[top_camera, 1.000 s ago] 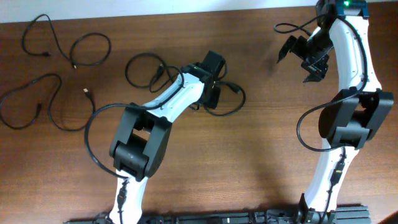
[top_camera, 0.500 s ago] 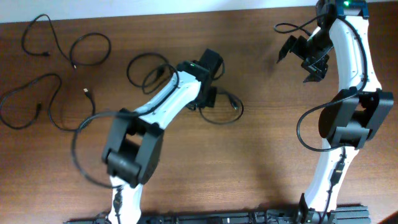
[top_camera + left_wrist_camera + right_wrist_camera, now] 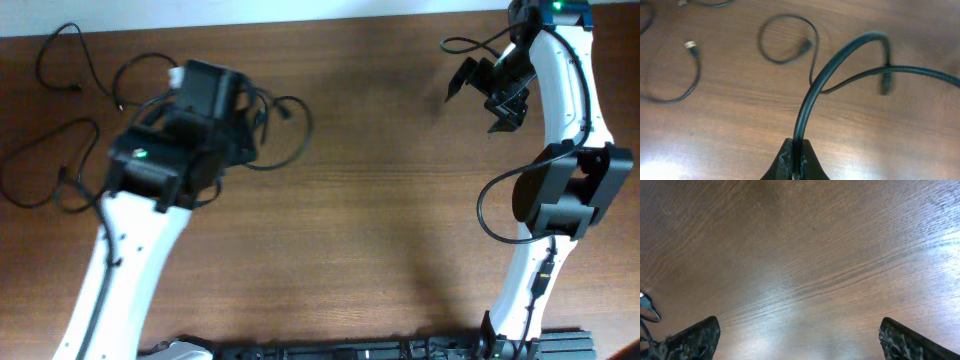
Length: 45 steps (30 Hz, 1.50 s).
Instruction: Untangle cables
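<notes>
My left gripper (image 3: 796, 161) is shut on a black cable (image 3: 816, 87), which arcs up from the jaws and trails off right. In the overhead view the left gripper (image 3: 230, 118) is at the table's upper left, blurred, with the held cable's loop (image 3: 303, 128) hanging to its right. Below the gripper, a small loose cable loop with a plug (image 3: 807, 46) and another plug-ended cable (image 3: 697, 75) lie on the table. More loose cables (image 3: 40, 62) (image 3: 48, 132) lie at the far left. My right gripper (image 3: 480, 95) (image 3: 800, 347) is open and empty over bare wood at the upper right.
The brown wooden table (image 3: 400, 220) is bounded by a white strip along the far edge (image 3: 300, 10). The right arm's own thick wires (image 3: 465, 45) hang beside it. A dark rail runs along the near edge (image 3: 400, 350).
My left arm has swung from the table's centre to the upper left, carrying the gripped cable with it toward the loose cables there. The right arm has not moved.
</notes>
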Each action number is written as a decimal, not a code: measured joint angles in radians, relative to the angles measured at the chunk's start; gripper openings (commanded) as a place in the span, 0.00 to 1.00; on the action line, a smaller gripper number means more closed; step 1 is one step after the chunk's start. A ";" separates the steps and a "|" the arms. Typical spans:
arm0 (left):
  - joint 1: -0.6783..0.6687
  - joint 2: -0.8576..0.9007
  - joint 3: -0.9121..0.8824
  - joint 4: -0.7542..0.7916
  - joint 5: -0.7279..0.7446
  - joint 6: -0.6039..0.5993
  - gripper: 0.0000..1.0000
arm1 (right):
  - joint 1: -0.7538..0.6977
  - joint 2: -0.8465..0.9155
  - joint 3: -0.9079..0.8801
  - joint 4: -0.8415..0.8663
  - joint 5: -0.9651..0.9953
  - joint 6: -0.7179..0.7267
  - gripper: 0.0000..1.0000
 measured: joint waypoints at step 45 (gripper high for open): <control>0.179 0.567 -0.061 0.081 0.014 0.262 0.15 | 0.000 0.000 0.001 0.000 0.000 0.001 0.98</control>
